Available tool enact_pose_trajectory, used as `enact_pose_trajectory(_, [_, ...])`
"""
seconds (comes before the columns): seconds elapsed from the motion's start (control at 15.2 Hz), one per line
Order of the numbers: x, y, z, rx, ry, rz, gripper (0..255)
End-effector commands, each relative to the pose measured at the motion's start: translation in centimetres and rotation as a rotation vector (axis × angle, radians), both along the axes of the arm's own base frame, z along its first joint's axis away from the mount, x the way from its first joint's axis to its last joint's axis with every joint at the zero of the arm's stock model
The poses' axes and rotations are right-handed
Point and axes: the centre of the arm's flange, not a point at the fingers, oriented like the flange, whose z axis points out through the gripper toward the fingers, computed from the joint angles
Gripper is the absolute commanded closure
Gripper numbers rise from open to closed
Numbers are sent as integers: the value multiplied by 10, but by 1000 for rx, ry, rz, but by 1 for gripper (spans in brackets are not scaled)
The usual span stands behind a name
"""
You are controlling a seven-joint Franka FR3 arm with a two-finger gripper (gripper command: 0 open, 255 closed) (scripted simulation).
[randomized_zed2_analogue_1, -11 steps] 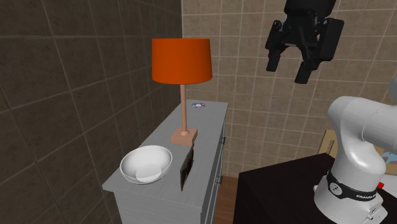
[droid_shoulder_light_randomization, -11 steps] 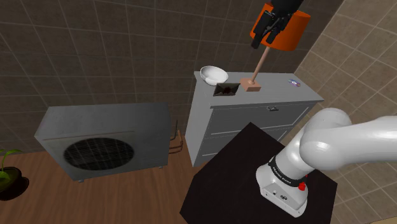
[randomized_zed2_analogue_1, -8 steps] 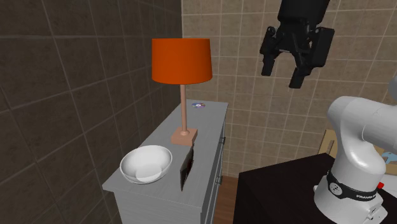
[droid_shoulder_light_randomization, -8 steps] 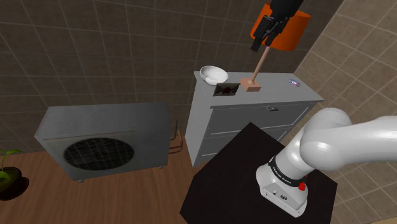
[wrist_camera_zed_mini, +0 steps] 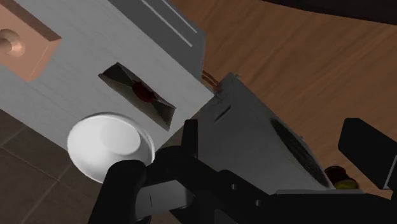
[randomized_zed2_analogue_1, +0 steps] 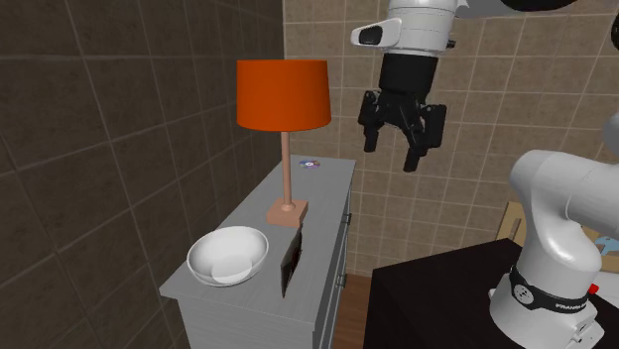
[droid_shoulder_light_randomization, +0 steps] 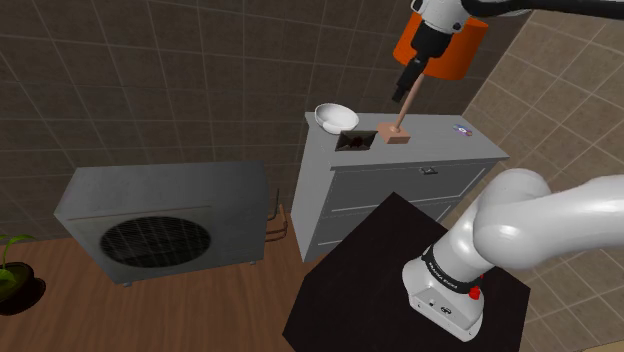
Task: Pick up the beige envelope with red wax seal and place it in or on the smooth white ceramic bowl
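Observation:
The envelope (droid_shoulder_light_randomization: 354, 140) looks dark and stands near the front edge of the grey dresser (droid_shoulder_light_randomization: 420, 150), between the bowl and the lamp base. In the wrist view the envelope (wrist_camera_zed_mini: 141, 95) shows a red seal at its middle. The white bowl (droid_shoulder_light_randomization: 335, 116) sits at the dresser's end, close beside the envelope (randomized_zed2_analogue_1: 291, 263); the bowl (randomized_zed2_analogue_1: 228, 255) and bowl (wrist_camera_zed_mini: 109, 145) hold nothing. My gripper (droid_shoulder_light_randomization: 405, 82) hangs open in the air, high above the dresser and in front of the lamp shade. The gripper (randomized_zed2_analogue_1: 390, 149) and gripper (wrist_camera_zed_mini: 273, 146) hold nothing.
An orange-shaded lamp (randomized_zed2_analogue_1: 283, 94) with a wooden base (randomized_zed2_analogue_1: 286, 211) stands mid-dresser, close to my hand. A small disc (randomized_zed2_analogue_1: 309, 165) lies at the far end. A grey outdoor-unit box (droid_shoulder_light_randomization: 165, 220) stands on the wooden floor beside the dresser, with a potted plant (droid_shoulder_light_randomization: 12, 268) farther off.
The gripper has come down and moved toward the lamp and dresser, to the second exterior view's left. The white wrist has come into view. The fingers stay open.

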Motion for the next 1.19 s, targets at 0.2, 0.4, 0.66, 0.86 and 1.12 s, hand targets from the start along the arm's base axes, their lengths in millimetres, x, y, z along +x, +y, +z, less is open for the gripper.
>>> enact_pose_trajectory(0.2, [28, -40, -51, 3, 25, 177, 0])
enact_pose_trajectory(0.4, [46, -62, -81, 5, 40, 280, 0])
enact_pose_trajectory(0.66, [73, -88, -121, 9, 60, 416, 0])
enact_pose_trajectory(0.86, [94, -105, -151, 11, 75, 518, 0])
enact_pose_trajectory(1.12, [125, -124, -193, 15, 96, 655, 0])
